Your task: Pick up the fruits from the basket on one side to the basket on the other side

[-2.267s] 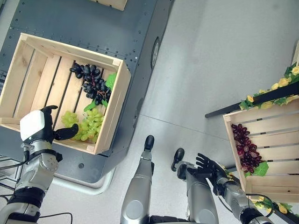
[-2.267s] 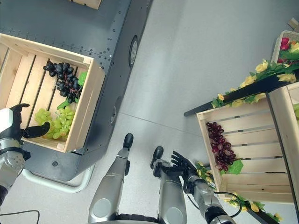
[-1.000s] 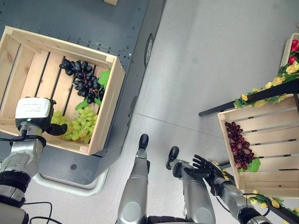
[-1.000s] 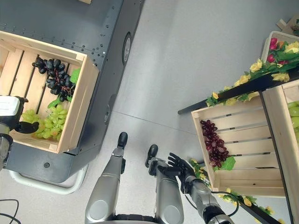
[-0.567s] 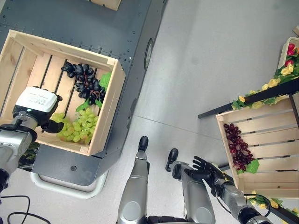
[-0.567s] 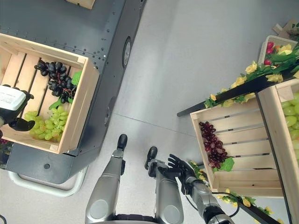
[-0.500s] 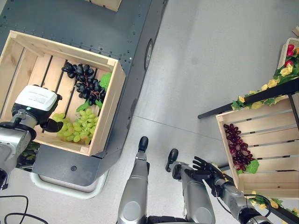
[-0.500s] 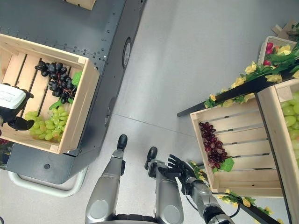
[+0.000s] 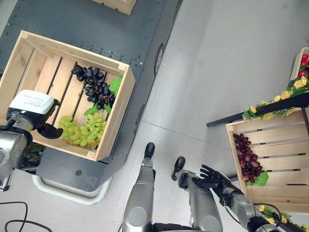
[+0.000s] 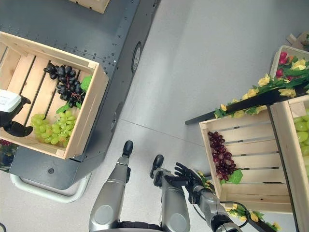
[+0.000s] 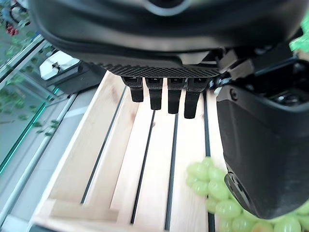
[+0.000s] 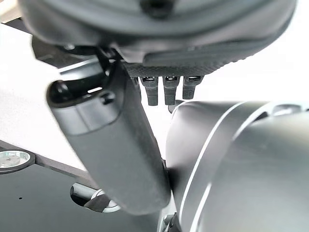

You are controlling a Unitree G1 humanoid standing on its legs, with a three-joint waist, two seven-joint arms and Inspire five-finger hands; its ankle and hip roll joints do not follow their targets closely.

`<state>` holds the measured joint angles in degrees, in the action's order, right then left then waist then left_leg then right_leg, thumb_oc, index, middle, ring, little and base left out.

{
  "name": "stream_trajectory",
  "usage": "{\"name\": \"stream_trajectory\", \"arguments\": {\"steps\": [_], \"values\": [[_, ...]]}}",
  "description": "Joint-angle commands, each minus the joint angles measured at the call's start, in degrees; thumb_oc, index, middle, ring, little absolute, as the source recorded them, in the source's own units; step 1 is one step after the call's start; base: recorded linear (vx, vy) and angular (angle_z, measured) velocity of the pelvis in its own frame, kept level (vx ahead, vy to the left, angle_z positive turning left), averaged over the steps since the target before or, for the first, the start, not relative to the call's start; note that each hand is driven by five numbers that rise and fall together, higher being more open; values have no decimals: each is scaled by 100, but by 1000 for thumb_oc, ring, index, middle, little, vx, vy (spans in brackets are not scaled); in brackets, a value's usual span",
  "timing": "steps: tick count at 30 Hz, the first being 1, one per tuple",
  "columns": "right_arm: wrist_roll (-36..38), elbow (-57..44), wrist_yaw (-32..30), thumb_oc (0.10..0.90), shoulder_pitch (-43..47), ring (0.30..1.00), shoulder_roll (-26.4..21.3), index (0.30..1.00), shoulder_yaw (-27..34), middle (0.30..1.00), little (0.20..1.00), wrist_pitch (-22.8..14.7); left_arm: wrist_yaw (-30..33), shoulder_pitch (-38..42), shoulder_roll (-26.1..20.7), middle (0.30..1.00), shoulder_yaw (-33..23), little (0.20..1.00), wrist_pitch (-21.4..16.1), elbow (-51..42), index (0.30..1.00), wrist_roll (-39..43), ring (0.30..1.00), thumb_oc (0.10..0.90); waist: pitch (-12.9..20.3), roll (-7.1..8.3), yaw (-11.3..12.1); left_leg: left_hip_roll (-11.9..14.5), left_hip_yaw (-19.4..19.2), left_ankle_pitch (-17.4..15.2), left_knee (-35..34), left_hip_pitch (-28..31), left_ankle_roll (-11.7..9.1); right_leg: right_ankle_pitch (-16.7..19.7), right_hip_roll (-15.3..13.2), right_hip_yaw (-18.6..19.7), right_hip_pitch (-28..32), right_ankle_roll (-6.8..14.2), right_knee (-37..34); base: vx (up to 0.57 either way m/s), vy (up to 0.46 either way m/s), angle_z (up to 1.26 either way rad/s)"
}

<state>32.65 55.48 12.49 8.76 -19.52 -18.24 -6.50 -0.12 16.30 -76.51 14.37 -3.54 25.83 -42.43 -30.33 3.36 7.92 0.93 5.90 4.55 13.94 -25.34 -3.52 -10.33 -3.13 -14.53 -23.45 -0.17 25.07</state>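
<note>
My left hand point(image 9: 34, 113): fingers straight, holding nothing, over the pale slatted wooden crate point(image 9: 117, 117).
Green grape bunch point(image 9: 79, 130): in that crate, just beside my thumb.
My right hand point(image 9: 212, 177): fingers spread, low, near the other wooden crate point(image 9: 280, 125).

No readable text, label, number or sign shows in any view. The white cover on the left hand point(image 9: 32, 104) bears a few lines of grey print, too small to make out.
</note>
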Motion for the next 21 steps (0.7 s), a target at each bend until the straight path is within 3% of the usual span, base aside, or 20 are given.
{"name": "stream_trajectory", "arguments": {"steps": [1, 6, 9, 21], "values": [[267, 4, 253, 800, -571, 900, -148, 900, 223, 900, 900, 31, -164, -63, -635, 900, -812, 900, 1, -127, 900, 182, 900, 800, 54, -281, -18, -488, -571, -512, 438, -103, 269, 274, 279, -161, 653, 55, -685, 0, 0, 0], [257, 62, 320, 800, -581, 900, -165, 900, 220, 900, 900, 21, -691, 148, -707, 900, -583, 900, -231, -272, 900, 409, 900, 800, 54, -279, -49, -476, -596, -505, 444, -125, 253, 289, 293, -162, 650, 62, -699, 0, 0, 0], [236, 73, 344, 800, -574, 900, -173, 900, 221, 900, 900, 20, -815, 271, -707, 900, -460, 900, -185, -374, 900, 450, 900, 800, 54, -277, -62, -459, -618, -497, 440, -145, 258, 288, 294, -166, 629, 61, -679, 0, 0, 0], [249, 212, 475, 800, -543, 900, -152, 900, 109, 900, 900, -138, -622, 971, -527, 900, 376, 900, -127, -411, 900, 458, 900, 800, 54, -129, -147, -379, -673, -515, 557, -295, 253, 333, 344, -123, 514, 59, -636, 0, 0, 1]]}}
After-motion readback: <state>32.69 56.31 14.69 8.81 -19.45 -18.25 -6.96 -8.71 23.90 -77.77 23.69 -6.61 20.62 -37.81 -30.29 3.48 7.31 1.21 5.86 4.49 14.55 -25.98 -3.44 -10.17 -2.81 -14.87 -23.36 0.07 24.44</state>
